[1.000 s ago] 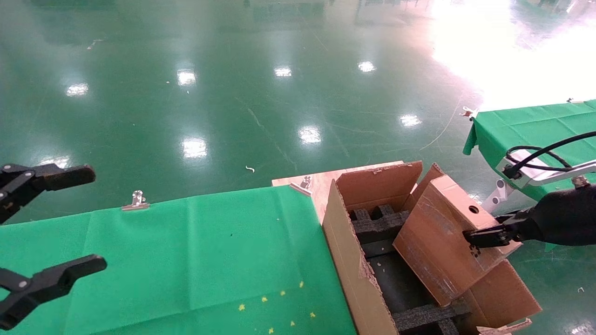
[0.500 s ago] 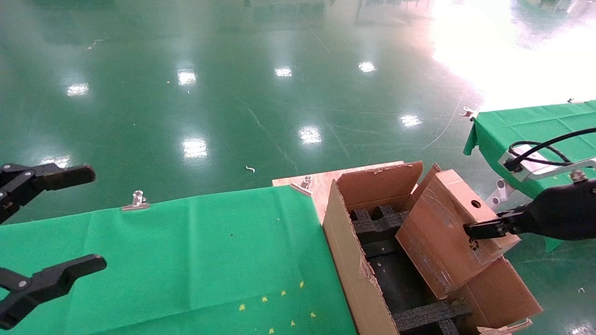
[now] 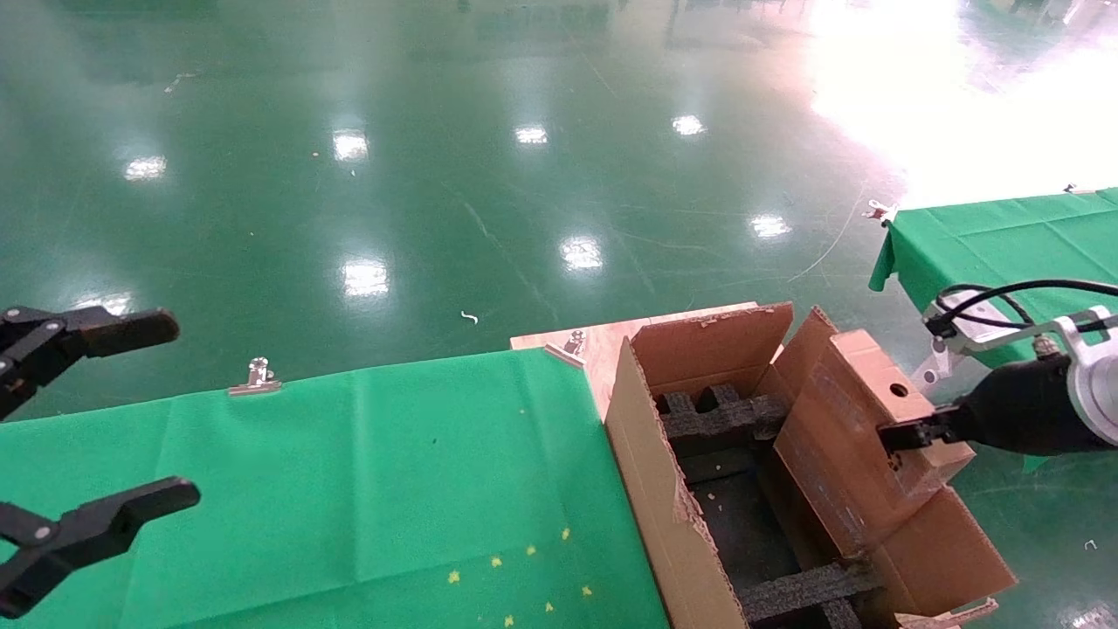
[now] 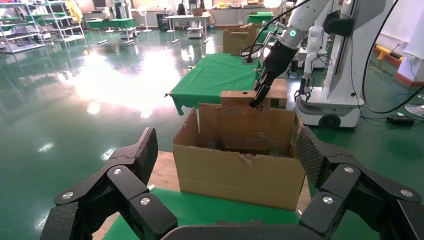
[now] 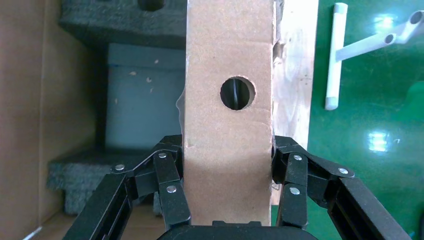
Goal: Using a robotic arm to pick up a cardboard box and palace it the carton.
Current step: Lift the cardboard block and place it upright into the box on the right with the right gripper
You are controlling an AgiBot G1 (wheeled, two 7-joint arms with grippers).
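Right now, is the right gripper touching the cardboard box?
Touching. The right wrist view shows the right gripper with its jaws pressed flush against both sides of the cardboard box, no gap either side.

No readable text, label, brand or number showed anywhere — not on the cardboard box, nor on the carton.

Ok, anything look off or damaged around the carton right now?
The carton has a torn, ragged edge on its near wall. The cardboard box, gripped by the right gripper, sits tilted, only partly down between the foam inserts.
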